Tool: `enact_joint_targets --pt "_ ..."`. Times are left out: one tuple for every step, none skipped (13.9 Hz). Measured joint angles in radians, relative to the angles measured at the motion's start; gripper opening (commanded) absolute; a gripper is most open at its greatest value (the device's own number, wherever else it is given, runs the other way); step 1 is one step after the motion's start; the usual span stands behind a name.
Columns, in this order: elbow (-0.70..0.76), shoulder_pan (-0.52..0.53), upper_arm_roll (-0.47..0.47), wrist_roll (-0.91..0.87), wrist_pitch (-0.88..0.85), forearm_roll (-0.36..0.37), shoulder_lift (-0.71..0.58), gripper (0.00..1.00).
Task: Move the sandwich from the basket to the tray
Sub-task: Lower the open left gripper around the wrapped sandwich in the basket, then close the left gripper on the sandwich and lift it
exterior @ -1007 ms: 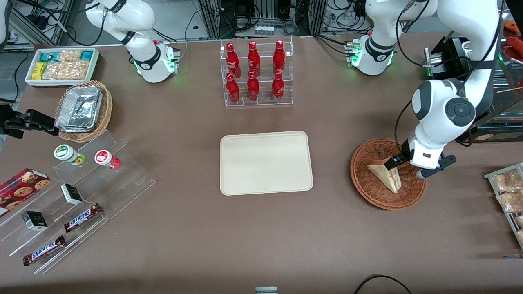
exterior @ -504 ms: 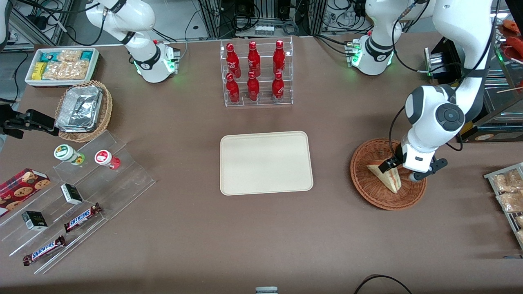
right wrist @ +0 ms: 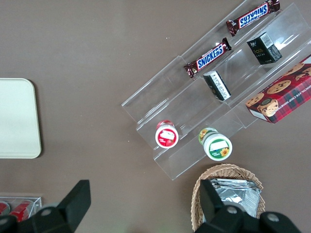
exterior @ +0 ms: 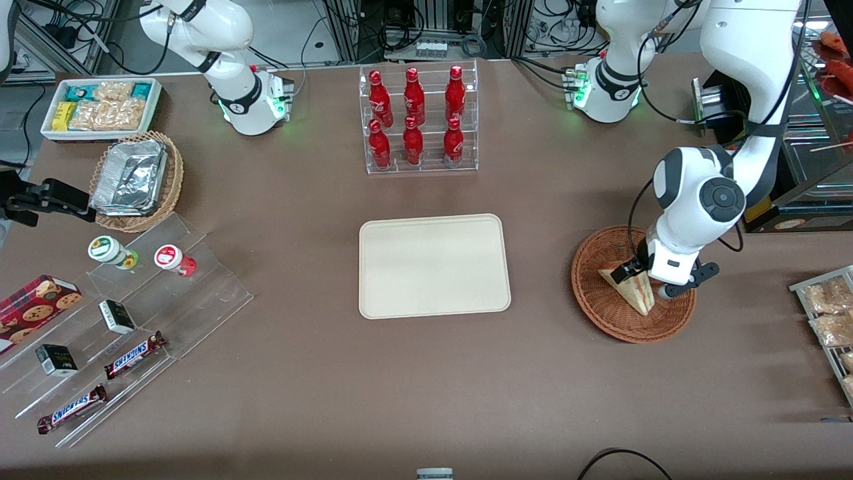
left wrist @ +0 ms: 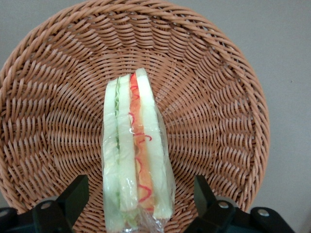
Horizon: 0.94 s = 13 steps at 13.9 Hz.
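The table [exterior: 320, 400] is one broad brown surface with a matte, unmarked top. At its edge farthest from the front camera stand racks of cabling and equipment [exterior: 426, 27], and the working arm's white base [exterior: 610, 87] is bolted there with a green light showing.

The gripper [exterior: 641, 279] hangs low over the basket [exterior: 593, 300] at the working arm's end of the table. Its two black fingers [left wrist: 73, 199] are spread apart, one on either side of the sandwich [exterior: 630, 288] and clear of the wrap, gripping nothing. The sandwich stands on edge inside the basket directly under the gripper, its cut face with red and pale layers turned up toward the wrist camera.

The tray [exterior: 433, 267] lies flat, well apart from the gripper toward the parked arm's end, its cream surface bare. A clear bottle rack [exterior: 420, 120] holding six red bottles stands farther from the front camera than the tray. Much farther from the gripper, at the parked arm's end, sit a stepped clear display [exterior: 133, 333] with chocolate bars [exterior: 133, 355], small dark boxes and two round tubs, a lighter wicker basket [exterior: 136, 180] of foil trays, a white bin [exterior: 100, 107] of snack packets, and a red cookie box [exterior: 36, 303]. Near the gripper, at the table's edge on the working arm's end, a wire shelf [exterior: 826, 320] carries wrapped pastries.
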Motion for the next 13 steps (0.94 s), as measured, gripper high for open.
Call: enact_joint_targets --pt "0.0 0.0 0.0 0.0 0.0 0.0 0.002 0.03" --pt "0.0 0.0 0.0 0.0 0.001 0.0 0.003 0.0" --pt "0.0 0.0 0.0 0.0 0.001 0.0 0.003 0.0" --pt "0.0 0.0 0.0 0.0 0.001 0.0 0.003 0.0" --pt "0.0 0.0 0.0 0.0 0.0 0.0 0.003 0.0" --pt "0.001 0.0 0.0 0.0 -0.002 0.0 0.001 0.0" --pt "0.004 0.0 0.0 0.0 -0.014 0.0 -0.003 0.0" --pt "0.013 0.0 0.0 0.0 -0.046 0.0 -0.011 0.0" --pt "0.033 0.0 0.0 0.0 -0.098 0.0 -0.026 0.0" --pt "0.063 0.0 -0.002 0.001 -0.171 0.0 -0.046 0.0" --pt "0.106 0.0 -0.011 0.002 -0.26 0.0 -0.07 0.0" --pt "0.16 0.0 -0.027 0.002 -0.356 0.0 -0.092 0.0" --pt "0.226 0.0 -0.053 0.001 -0.454 0.0 -0.107 0.0"
